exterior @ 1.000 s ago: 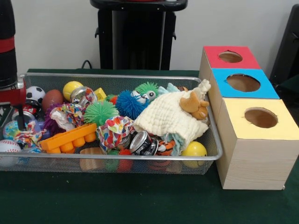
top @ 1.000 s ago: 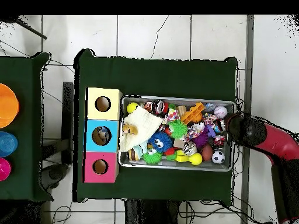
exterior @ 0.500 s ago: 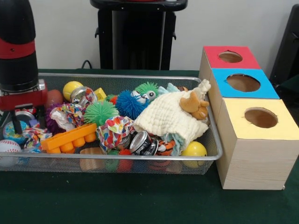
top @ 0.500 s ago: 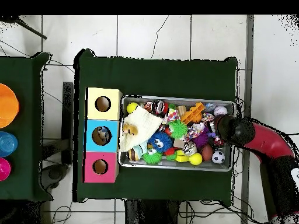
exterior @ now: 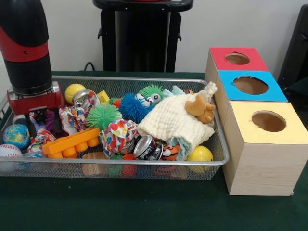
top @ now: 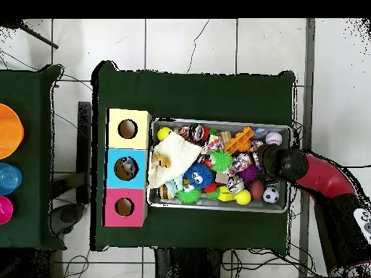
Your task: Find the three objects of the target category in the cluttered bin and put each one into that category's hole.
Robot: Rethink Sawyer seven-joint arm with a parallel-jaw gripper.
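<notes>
In the front view, three boxes [exterior: 255,120] stand right of the bin [exterior: 144,163]; arm [exterior: 29,62] over its left end, apparently inside.

Red-and-black arm [top: 319,177] reaches over the basket's [top: 219,205] right end.

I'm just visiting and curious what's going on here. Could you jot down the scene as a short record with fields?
arm: red and black, lowered over one end of the wire basket
pincer: down among the toys, open or shut unclear
basket contents: balls, a cream cloth, an orange brick, a metal can
clear bottles: none visible
boxes: red, blue hole, yellow, beside the basket
</notes>
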